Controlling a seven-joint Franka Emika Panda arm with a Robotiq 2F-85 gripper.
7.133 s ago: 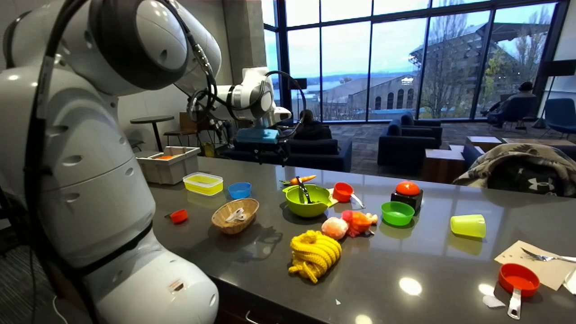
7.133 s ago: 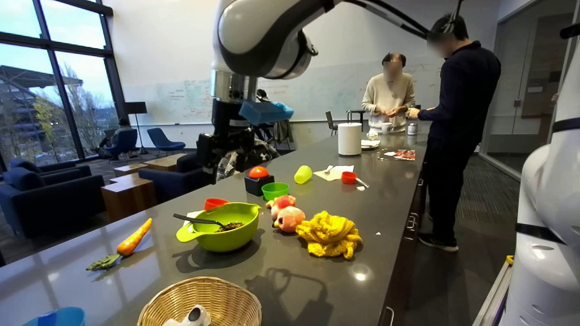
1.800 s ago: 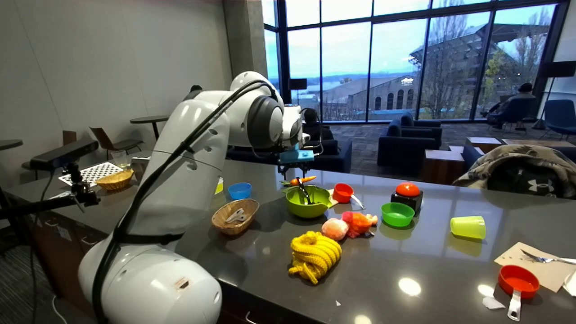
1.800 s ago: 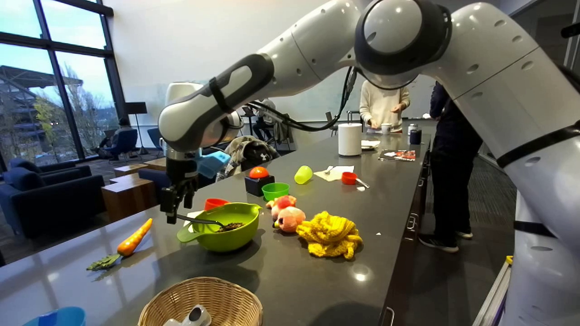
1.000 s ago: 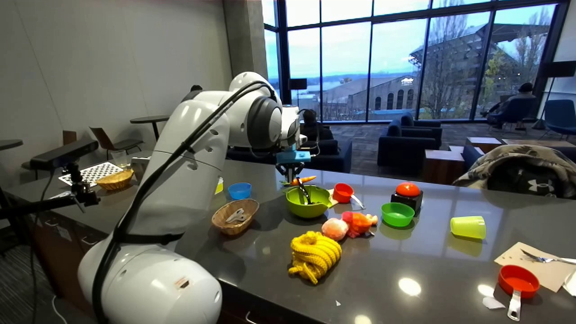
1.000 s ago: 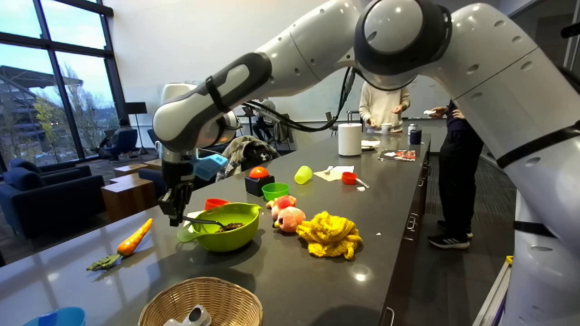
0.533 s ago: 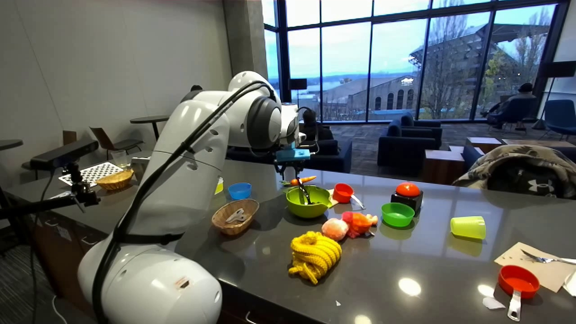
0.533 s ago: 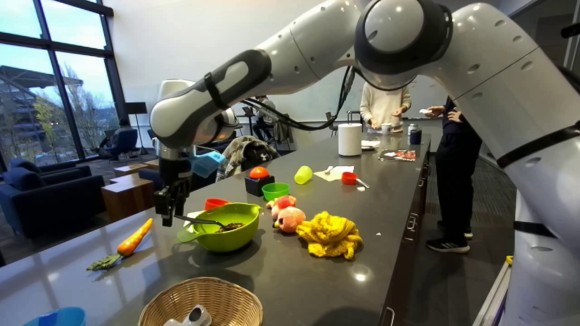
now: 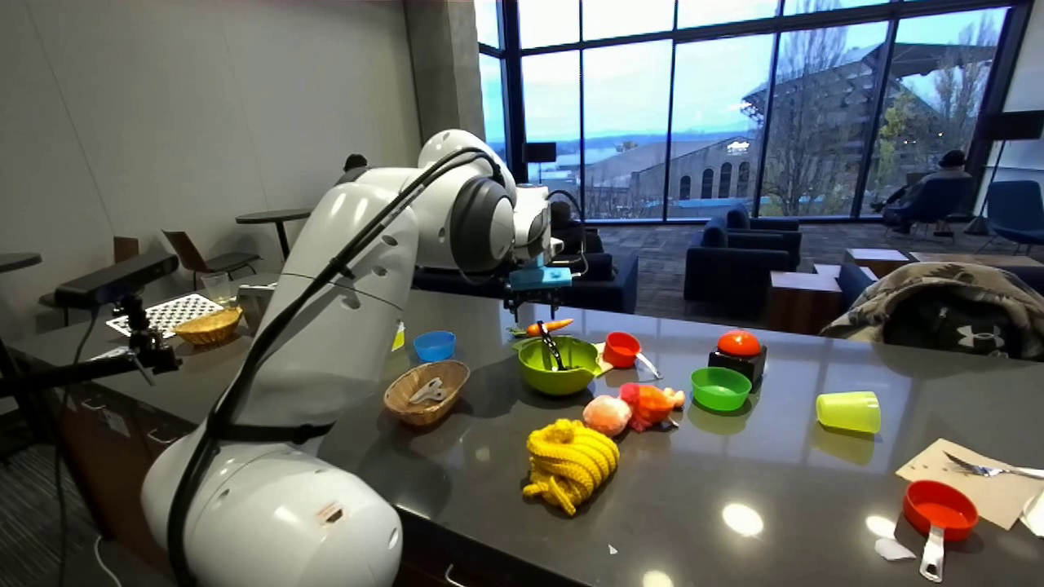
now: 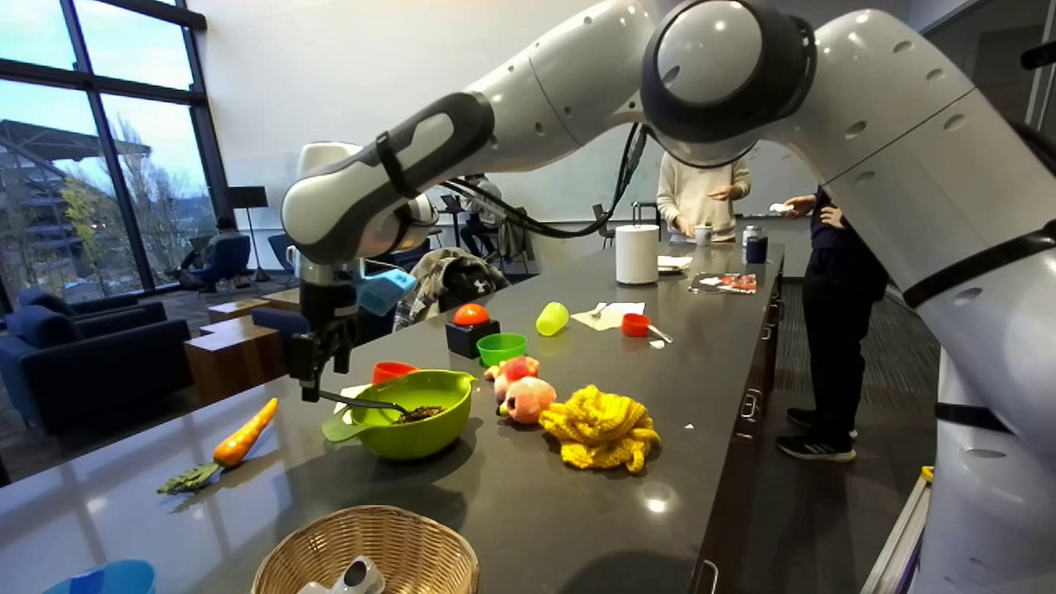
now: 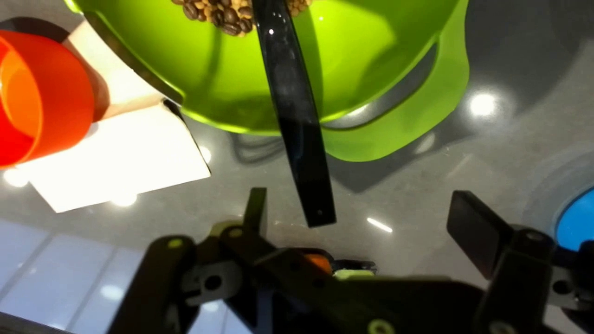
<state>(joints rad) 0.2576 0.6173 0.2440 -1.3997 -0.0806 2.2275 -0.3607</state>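
Two fingers (image 11: 478,236) of the gripper (image 11: 364,211) are seen spread wide above the counter (image 10: 544,503), and in the wrist view the handle end of a black utensil (image 11: 297,125) is framed between them, nearer the finger at that view's left and apart from both. The utensil is rested over the rim of a green bowl (image 10: 429,437), and its inner end is hidden among dark beans (image 11: 227,17) and small tan pieces (image 11: 298,6). Just beside the bowl, a red measuring cup (image 11: 69,93) is set by pale paper (image 11: 134,153). A leafy-topped carrot (image 10: 239,444) is laid on the counter near the bowl. In both exterior views a pink plush toy (image 10: 526,399) and a bundle of yellow knitted cloth (image 10: 598,429) are shown close together, while a green cup (image 10: 502,350) is placed just beside a black box (image 10: 466,338) topped with a red button (image 10: 471,314). A white object (image 10: 363,575) is held in a wicker basket (image 10: 445,549).
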